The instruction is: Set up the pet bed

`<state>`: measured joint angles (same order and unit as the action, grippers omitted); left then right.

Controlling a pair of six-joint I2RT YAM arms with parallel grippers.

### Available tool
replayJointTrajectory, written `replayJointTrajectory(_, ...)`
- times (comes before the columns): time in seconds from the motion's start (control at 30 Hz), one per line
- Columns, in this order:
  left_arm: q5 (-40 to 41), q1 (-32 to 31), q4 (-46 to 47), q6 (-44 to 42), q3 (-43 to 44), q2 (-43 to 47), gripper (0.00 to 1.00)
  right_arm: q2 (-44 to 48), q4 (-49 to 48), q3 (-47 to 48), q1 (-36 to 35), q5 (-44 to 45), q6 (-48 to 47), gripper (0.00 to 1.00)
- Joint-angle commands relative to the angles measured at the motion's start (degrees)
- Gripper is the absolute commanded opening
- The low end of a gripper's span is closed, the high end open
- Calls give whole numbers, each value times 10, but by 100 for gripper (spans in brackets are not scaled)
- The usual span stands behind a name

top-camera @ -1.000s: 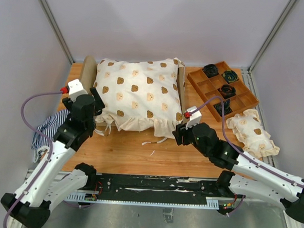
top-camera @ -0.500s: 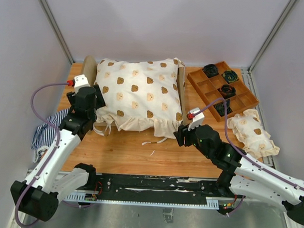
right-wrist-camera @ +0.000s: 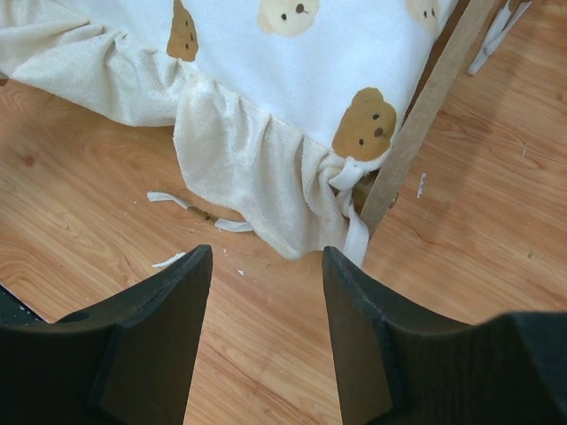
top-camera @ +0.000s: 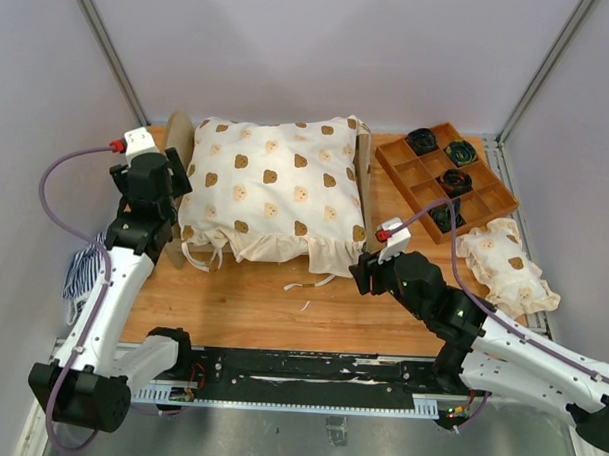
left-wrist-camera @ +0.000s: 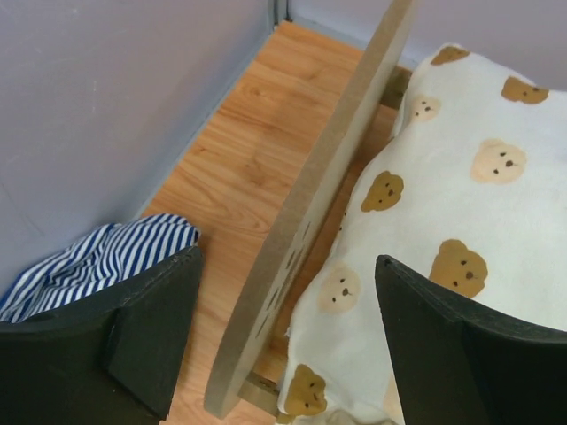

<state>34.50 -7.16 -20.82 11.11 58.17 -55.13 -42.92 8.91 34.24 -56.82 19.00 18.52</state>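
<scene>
- Left arm reaches forward, bent inward; left tool (left-wrist-camera: 285, 257) spread wide, the pet bed (top-camera: 363, 177) headboard (left-wrist-camera: 341, 168) between its fingers.
- Right arm low; right tool (right-wrist-camera: 266, 250) apart, empty, near the bed's near-right corner.
- Bed sits far-centre on the tabletop (top-camera: 262, 307).

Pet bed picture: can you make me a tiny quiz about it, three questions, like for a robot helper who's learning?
1. True or false: the left pincer is open.
2. Pick one: what is printed on the pet bed? A stars, B bears, C fish.
3. Fill in: the striped cloth lies nearest the ___ arm.
Key: 1 true; 2 B; 3 left.
</scene>
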Motion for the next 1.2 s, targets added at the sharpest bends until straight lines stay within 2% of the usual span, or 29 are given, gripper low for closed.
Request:
replayJointTrajectory(0.0, -33, 8, -1, -3, 0, -35, 81, 25, 7, -10, 6, 9, -6, 54)
replayJointTrajectory(0.17, -67, 8, -22, 3, -11, -31, 69, 60, 18, -17, 5, 47, 2, 54)
replayJointTrajectory(0.37, -187, 8, -21, 17, -55, 5, 56, 74, 18, -8, 5, 42, -18, 53)
replayJointTrajectory(0.63, -288, 7, -42, 57, -93, 47, 45, 42, 4, 5, 6, 32, -27, 50)
replayJointTrajectory(0.83, -372, 7, -41, 97, -119, 99, 42, -26, -57, 29, 2, -32, -48, 48)
replayJointTrajectory(0.97, -383, 7, -41, 109, -130, 137, 43, -98, -116, 60, -22, -58, -92, 48)
replayJointTrajectory(1.07, -343, 7, -44, 114, -130, 165, 58, -158, -173, 80, -51, -64, -149, 49)
replayJointTrajectory(1.17, -291, 7, -51, 113, -125, 190, 66, -222, -228, 107, -70, -83, -206, 50)
